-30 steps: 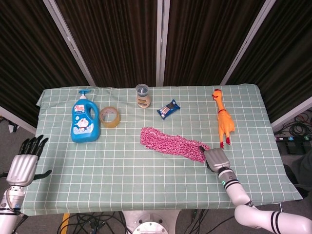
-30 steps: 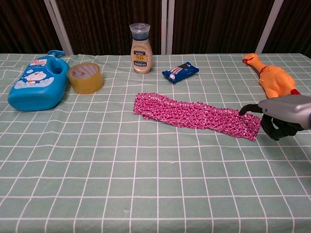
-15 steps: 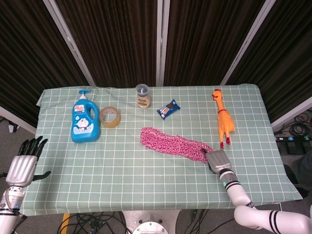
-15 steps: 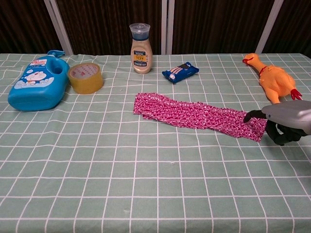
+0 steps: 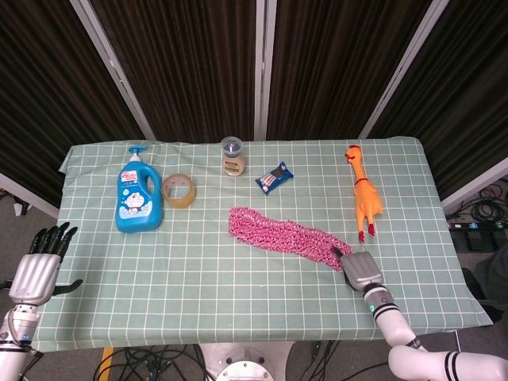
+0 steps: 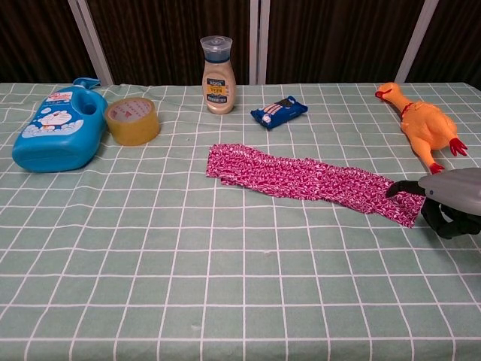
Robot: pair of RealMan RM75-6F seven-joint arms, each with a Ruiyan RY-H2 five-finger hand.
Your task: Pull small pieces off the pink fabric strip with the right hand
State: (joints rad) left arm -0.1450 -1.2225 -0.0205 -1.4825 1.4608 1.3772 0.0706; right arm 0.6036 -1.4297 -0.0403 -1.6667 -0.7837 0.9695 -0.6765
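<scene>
The pink fabric strip lies flat across the middle of the green checked tablecloth, running from centre to the near right. My right hand is at the strip's right end, which it pinches between the thumb and the curled fingers. That end is broad and cut straight. My left hand hangs off the table's left edge with its fingers straight and apart, holding nothing; the chest view does not show it.
A blue detergent bottle and a tape roll sit at the back left. A capped bottle and a blue snack packet stand behind the strip. A rubber chicken lies right.
My right hand has moved toward the near right edge, dragging the strip's right end with it; the strip has lengthened that way. The left hand has stayed put.
</scene>
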